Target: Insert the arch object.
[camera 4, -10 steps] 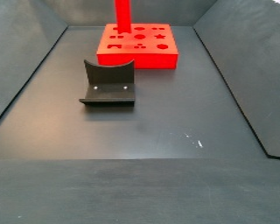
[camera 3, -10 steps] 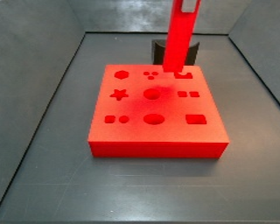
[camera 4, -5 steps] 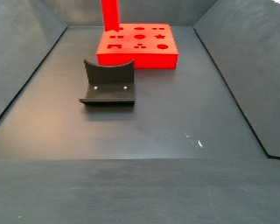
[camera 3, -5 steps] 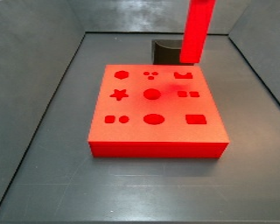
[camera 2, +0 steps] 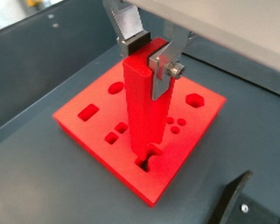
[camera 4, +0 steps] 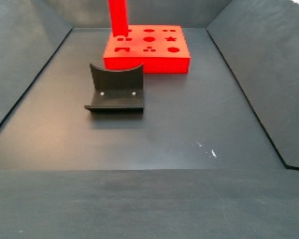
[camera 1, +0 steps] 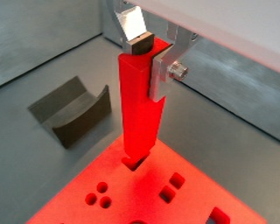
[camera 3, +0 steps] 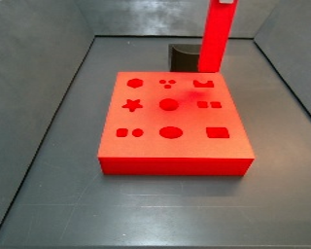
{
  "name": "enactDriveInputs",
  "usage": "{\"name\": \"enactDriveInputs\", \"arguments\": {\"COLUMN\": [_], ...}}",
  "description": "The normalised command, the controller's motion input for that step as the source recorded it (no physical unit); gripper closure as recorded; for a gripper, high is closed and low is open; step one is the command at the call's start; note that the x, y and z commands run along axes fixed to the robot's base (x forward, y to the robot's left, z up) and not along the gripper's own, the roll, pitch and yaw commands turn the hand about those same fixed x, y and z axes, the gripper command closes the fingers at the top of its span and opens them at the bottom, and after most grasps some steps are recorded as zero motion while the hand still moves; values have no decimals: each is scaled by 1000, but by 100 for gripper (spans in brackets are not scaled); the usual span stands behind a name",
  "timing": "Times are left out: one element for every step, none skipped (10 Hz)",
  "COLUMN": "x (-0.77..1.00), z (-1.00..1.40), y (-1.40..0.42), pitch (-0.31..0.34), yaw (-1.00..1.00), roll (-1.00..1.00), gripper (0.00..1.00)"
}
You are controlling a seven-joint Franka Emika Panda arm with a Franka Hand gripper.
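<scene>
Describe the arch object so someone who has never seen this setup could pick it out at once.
Find the flat red board with shaped cutouts on the dark floor. Standing upright over its far edge, clamped at the top between the gripper fingers, is the arch object. It is the only tall, slender bright-red bar, notched at its lower end, unlike the squat dark fixture.

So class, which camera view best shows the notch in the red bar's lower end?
A wrist view: the arch object, held in the gripper, shows its notched end clearly above the red board. Both side views show only the bar's shaft, with no notch visible.
</scene>
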Motion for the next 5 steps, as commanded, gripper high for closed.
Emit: {"name": "enactDriveInputs", "arguments": {"x": [137, 0, -6, 31, 154], "z": [-103, -26, -57, -300, -306], "y": [0, 0, 0, -29, -63], "pitch": [61, 0, 0, 71, 187], "yaw": [669, 451, 0, -349, -511], "roll": [-41, -63, 29, 103, 156], "gripper": [100, 100, 100, 100, 100]}}
